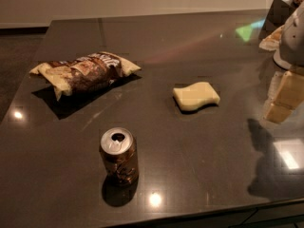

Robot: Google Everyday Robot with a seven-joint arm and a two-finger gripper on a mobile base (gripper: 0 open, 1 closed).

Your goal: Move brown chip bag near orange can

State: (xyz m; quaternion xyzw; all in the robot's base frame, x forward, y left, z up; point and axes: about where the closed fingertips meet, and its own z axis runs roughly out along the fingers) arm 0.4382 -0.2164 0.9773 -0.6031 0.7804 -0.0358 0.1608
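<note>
The dark, glossy surface (204, 170) fills most of the frame, with a few bright light spots reflected in it. The brown chip bag (83, 75) lies flat in the upper left, its long axis running roughly left to right and tilted slightly up toward the right. Its cream-tan ends are crumpled, and it casts a dark shadow below it.

The orange can (118, 156) stands upright at lower centre-left, silver top and opened tab hole facing up. It is well apart from the bag, below it and a little to the right, with bare surface between the 2.

A pale yellow wavy sponge (195, 97) lies flat right of centre, apart from both bag and can.

The pincer (283, 99) sits at the right edge of the frame, tan-coloured, below a white arm casing (294, 37). It is far from all 3 items and touches none of them. Whether it is spread or pressed together cannot be told from this view. Its shadow (266, 170) falls on the surface at lower right.
</note>
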